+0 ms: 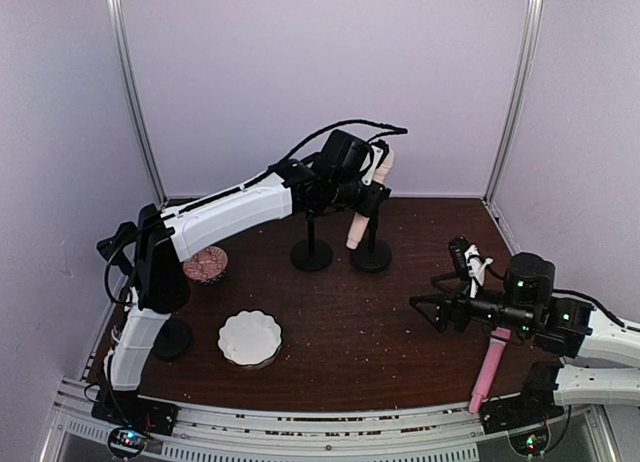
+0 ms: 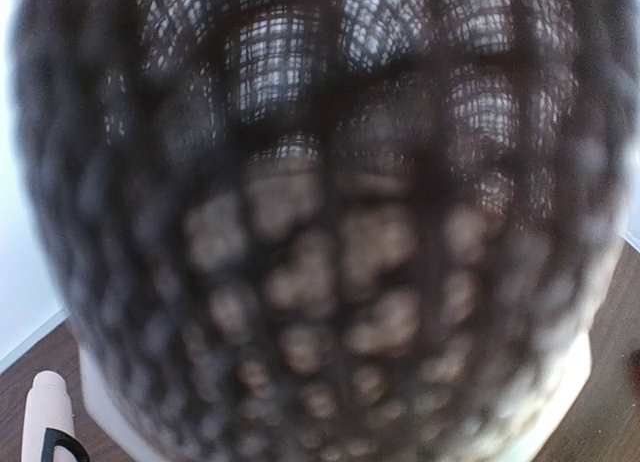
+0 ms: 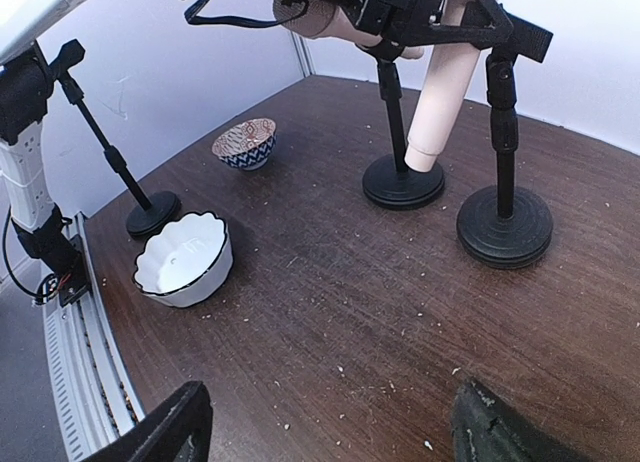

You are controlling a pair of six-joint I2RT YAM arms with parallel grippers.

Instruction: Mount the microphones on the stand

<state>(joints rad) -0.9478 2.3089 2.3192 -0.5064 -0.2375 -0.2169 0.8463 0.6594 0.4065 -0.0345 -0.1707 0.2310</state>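
My left gripper (image 1: pixel 372 190) reaches to the back and looks shut on a cream-peach microphone (image 1: pixel 358 227), held tilted at the top of the right-hand back stand (image 1: pixel 371 255). The microphone's mesh head (image 2: pixel 320 232) fills the left wrist view and hides the fingers. Its handle (image 3: pixel 440 92) hangs between the two back stands. A second cream microphone (image 3: pixel 325 24) sits at the top of the other back stand (image 1: pixel 311 254). Its handle shows in the left wrist view (image 2: pixel 47 407). The pink microphone (image 1: pixel 489 370) lies near the right arm. My right gripper (image 1: pixel 432 310) (image 3: pixel 330 422) is open and empty above the table.
A third stand (image 1: pixel 171 338) (image 3: pixel 152 214) stands at the left. A white scalloped bowl (image 1: pixel 250 338) (image 3: pixel 184 259) sits front left of centre. A patterned bowl (image 1: pixel 205 265) (image 3: pixel 245 142) sits behind it. White walls close in the dark wooden table (image 1: pixel 380 332).
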